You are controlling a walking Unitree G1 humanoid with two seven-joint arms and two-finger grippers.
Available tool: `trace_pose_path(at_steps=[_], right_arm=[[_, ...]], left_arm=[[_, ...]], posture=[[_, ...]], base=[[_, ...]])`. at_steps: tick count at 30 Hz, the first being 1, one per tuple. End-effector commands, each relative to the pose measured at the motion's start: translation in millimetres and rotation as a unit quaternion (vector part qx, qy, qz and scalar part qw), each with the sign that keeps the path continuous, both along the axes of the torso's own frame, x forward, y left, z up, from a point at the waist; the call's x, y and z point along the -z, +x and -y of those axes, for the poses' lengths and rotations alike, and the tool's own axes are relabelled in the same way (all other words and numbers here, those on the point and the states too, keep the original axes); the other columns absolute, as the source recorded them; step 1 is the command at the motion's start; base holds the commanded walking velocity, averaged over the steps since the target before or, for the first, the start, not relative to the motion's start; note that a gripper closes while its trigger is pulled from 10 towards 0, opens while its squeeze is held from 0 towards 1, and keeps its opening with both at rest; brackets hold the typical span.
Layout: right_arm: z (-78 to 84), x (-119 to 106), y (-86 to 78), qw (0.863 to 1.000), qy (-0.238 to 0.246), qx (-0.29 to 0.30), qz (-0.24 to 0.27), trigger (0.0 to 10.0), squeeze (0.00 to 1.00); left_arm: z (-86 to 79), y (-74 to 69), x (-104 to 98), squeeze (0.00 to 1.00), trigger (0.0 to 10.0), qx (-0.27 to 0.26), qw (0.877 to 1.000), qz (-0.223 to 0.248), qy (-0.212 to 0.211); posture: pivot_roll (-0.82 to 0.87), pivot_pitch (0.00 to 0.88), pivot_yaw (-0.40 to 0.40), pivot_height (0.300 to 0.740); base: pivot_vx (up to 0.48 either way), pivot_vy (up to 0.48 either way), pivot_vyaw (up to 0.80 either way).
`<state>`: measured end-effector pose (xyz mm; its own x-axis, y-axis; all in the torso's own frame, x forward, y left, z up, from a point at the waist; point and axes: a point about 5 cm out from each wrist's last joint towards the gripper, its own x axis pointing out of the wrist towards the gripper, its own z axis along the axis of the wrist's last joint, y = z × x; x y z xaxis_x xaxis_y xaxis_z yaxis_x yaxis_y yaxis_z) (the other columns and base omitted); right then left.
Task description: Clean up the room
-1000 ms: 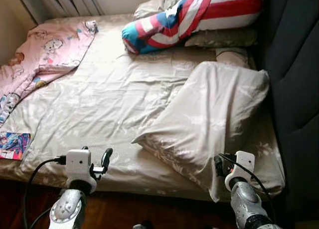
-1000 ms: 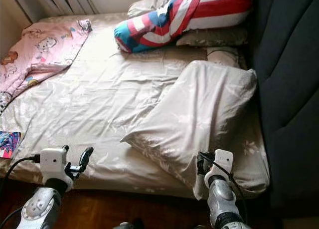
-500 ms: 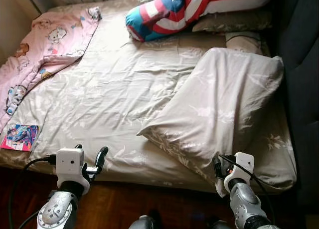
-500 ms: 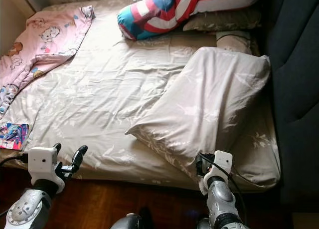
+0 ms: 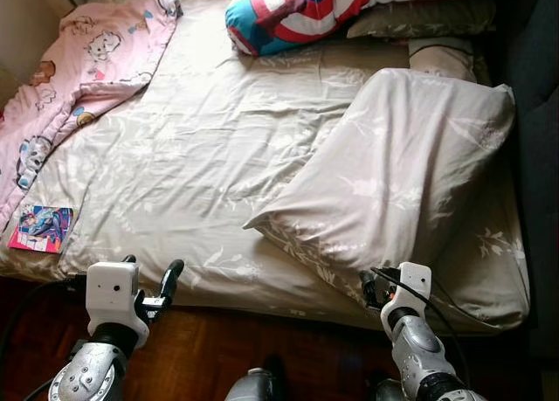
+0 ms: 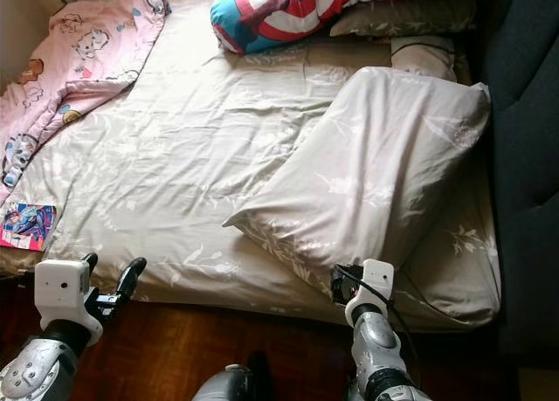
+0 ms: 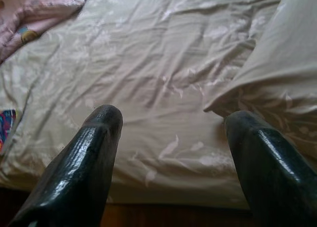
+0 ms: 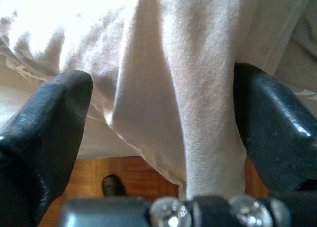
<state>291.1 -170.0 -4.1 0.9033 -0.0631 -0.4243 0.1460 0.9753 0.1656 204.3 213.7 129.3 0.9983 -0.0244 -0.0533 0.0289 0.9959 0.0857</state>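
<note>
A beige leaf-print pillow [image 5: 393, 174] lies on the right half of the bed. Its lower corner hangs over the near edge. My right gripper [image 5: 374, 287] is at that corner, open, and a fold of the pillowcase fabric [image 8: 188, 88] hangs between its two spread fingers. My left gripper [image 5: 153, 280] hovers at the bed's near edge on the left, open and holding nothing [image 7: 171, 153]. A colourful comic book [image 5: 39, 228] lies at the near left corner of the bed. A pink cartoon blanket [image 5: 79, 78] is bunched along the left side.
A red, white and blue shield-print pillow [image 5: 297, 8] and beige pillows [image 5: 419, 21] lie at the head of the bed. A dark padded wall [image 5: 537, 60] runs along the right. Dark wood floor [image 5: 218, 349] shows below the bed edge.
The whole picture has shifted: the bed sits higher in view and more floor shows below. Both grippers stay at the bed's near edge, the right one still at the pillow corner.
</note>
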Motion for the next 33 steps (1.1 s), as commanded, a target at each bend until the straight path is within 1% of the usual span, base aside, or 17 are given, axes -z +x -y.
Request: trace_pose_path(at_steps=[1,4,7,11,17,19,20,23,24,25,26,27,29,30,31,32,33], right_arm=[[-4.6,10,-9.6,1.0,-0.004,-0.004,-0.02,10.0,0.0],[3.3,5,-6.9,1.0,-0.025,0.007,-0.008,10.0,0.0],[5.2,2,-4.0,1.0,-0.028,0.012,0.002,10.0,0.0],[0.8,-4,3.0,0.999,-0.033,0.006,0.009,10.0,0.0],[-4.6,-11,10.5,0.999,-0.035,-0.003,0.022,10.0,0.0],[-5.0,-12,11.2,0.999,-0.036,-0.005,0.025,10.0,0.0],[-2.9,-12,10.8,0.999,-0.039,-0.003,0.027,10.0,0.0],[3.0,-12,8.9,0.999,-0.038,0.009,0.033,10.0,0.0],[6.5,-11,6.1,0.998,-0.043,0.01,0.04,10.0,0.0],[7.1,-11,5.4,0.998,-0.044,0.01,0.042,10.0,0.0],[8.3,-10,3.5,0.998,-0.042,0.011,0.045,10.0,0.0],[8.9,-9,2.4,0.998,-0.04,0.013,0.047,10.0,0.0],[11.7,-7,-3.0,0.997,-0.046,0.002,0.057,10.0,0.0],[13.8,-6,-6.5,0.997,-0.047,0.003,0.062,10.0,0.0],[15.2,-5,-8.8,0.997,-0.047,0.004,0.065,10.0,0.0],[17.6,-3,-13.3,0.996,-0.046,0.007,0.07,10.0,0.0],[17.6,-3,-13.3,0.996,-0.046,0.007,0.07,10.0,0.0]], left_arm=[[-8.8,-7.7,0,0.0,10.0,-0.02,1.0,-0.014,0.002],[-2.6,-10.4,-3,0.0,10.0,-0.018,1.0,-0.015,-0.005],[-0.2,-10.6,-5,0.0,10.0,-0.016,1.0,-0.015,-0.006],[-1.1,-11.8,-10,0.0,10.0,-0.018,1.0,-0.014,-0.006],[-2.9,-10.0,-9,0.0,10.0,-0.022,1.0,-0.016,-0.006],[-3.0,-6.4,-5,0.0,10.0,-0.024,1.0,-0.017,-0.008],[-2.6,-3.1,-1,0.0,10.0,-0.025,0.999,-0.018,-0.011],[-2.3,0.5,5,0.0,10.0,-0.026,0.999,-0.021,-0.014],[-3.1,2.8,9,0.0,10.0,-0.03,0.999,-0.022,-0.017],[-3.2,3.3,10,0.0,10.0,-0.031,0.999,-0.022,-0.018],[-3.6,5.7,14,0.0,10.0,-0.033,0.999,-0.025,-0.019],[-3.8,7.3,17,0.0,10.0,-0.033,0.999,-0.027,-0.019],[-4.0,11.9,28,0.0,10.0,-0.037,0.998,-0.035,-0.022],[-4.1,12.6,32,0.0,10.0,-0.038,0.998,-0.036,-0.023],[-4.2,12.9,34,0.0,10.0,-0.039,0.998,-0.037,-0.024],[-3.7,15.6,41,0.0,10.0,-0.04,0.998,-0.042,-0.028],[-3.7,15.6,41,0.0,10.0,-0.04,0.998,-0.042,-0.028]], posture=[[0.29,0.369,0.213,0.74],[0.3,0.391,0.219,0.74],[0.31,0.398,0.219,0.74],[0.32,0.398,0.226,0.74],[0.3,0.377,0.222,0.74],[0.28,0.348,0.207,0.74],[0.26,0.33,0.195,0.74],[0.24,0.304,0.178,0.74],[0.22,0.285,0.164,0.74],[0.22,0.285,0.164,0.74],[0.18,0.255,0.135,0.74],[0.18,0.255,0.135,0.74],[0.15,0.228,0.12,0.74],[0.13,0.204,0.108,0.74],[0.13,0.204,0.108,0.74],[0.09,0.171,0.099,0.74],[0.09,0.171,0.099,0.74]], base=[[0.0,0.0,0.0],[0.0,0.0,0.0],[0.0,0.0,0.0],[0.0,0.0,0.0],[0.0,0.0,0.0],[0.0,0.0,0.0],[0.0,0.0,0.0],[0.0,0.0,0.0],[0.0,0.0,0.0],[0.0,0.0,0.0],[0.0,0.0,0.0],[0.0,0.0,0.0],[0.0,0.0,0.0],[0.0,0.0,0.0],[0.0,0.0,0.0],[0.0,0.0,0.0],[0.0,0.0,0.0]])
